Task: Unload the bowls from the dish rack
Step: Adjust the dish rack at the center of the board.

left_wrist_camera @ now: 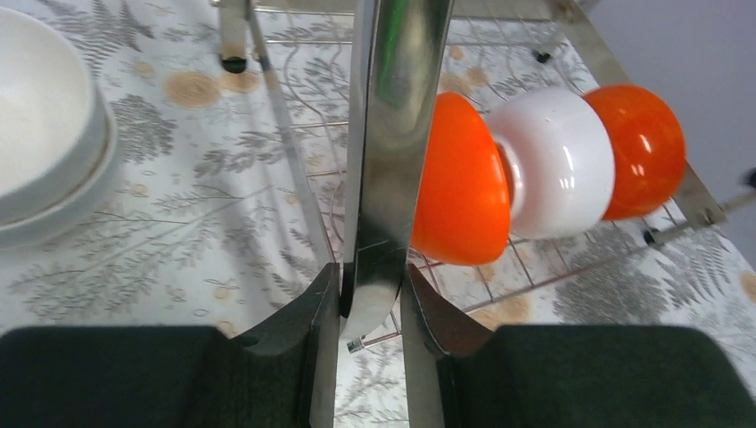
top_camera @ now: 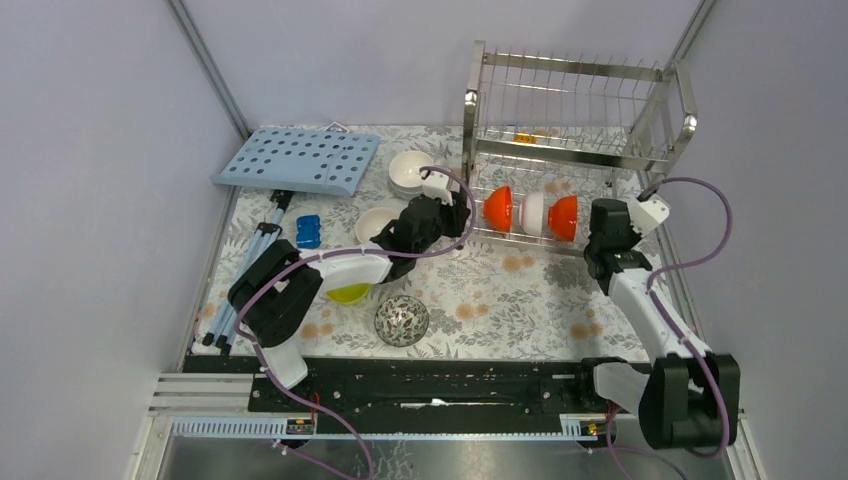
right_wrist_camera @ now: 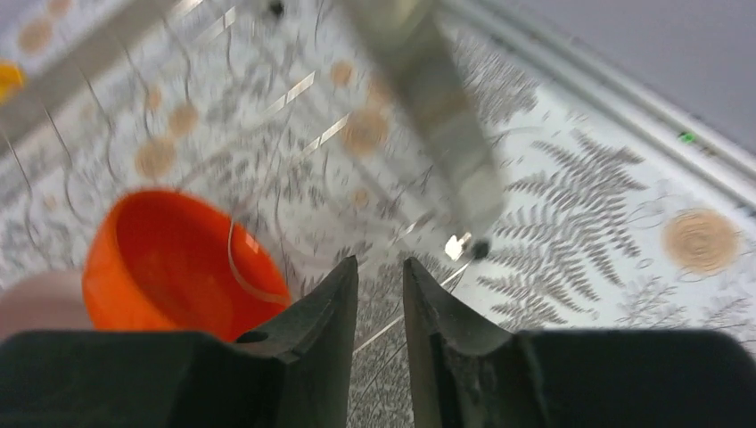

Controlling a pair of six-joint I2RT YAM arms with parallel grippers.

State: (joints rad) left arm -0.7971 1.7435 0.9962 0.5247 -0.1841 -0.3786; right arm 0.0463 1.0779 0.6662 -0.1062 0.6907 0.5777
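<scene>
Left claw [left_wrist_camera: 367,278] clamps dish rack [left_wrist_camera: 392,134] (bowls [left_wrist_camera: 553,160] beside).

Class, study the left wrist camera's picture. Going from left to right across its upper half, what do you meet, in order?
stacked white bowls → dish rack post → first orange bowl → single white bowl → second orange bowl

Plain lilac-grey walls [top_camera: 90,150] stand on 3 sides of a fern-patterned tablecloth [top_camera: 520,300]
</scene>
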